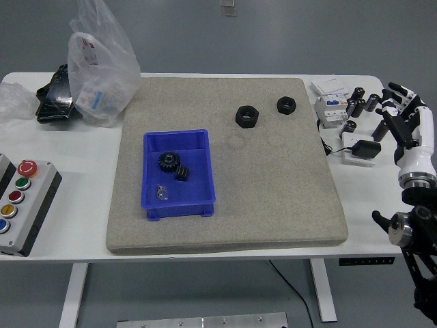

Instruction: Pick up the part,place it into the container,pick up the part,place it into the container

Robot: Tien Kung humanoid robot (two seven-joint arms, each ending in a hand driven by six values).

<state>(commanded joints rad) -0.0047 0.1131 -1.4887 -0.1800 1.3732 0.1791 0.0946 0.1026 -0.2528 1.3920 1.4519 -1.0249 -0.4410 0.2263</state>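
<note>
Two black hex nuts lie on the grey mat [273, 198] at the upper right: a larger nut [247, 115] and a smaller nut [286, 105]. A blue bin [179, 173] sits left of centre on the mat and holds a black gear [168, 162], a small black part [181, 174] and a small metal piece [161, 193]. My right hand [401, 113] is raised at the right edge of the table, fingers spread, holding nothing, well to the right of the nuts. My left arm is out of view.
A clear plastic bag [101, 65] and a black object [54, 99] lie at the back left. A button box [22, 205] sits at the left edge. A breaker [330, 102], several dark cylinders [363, 102] and a black adapter [362, 149] lie right of the mat.
</note>
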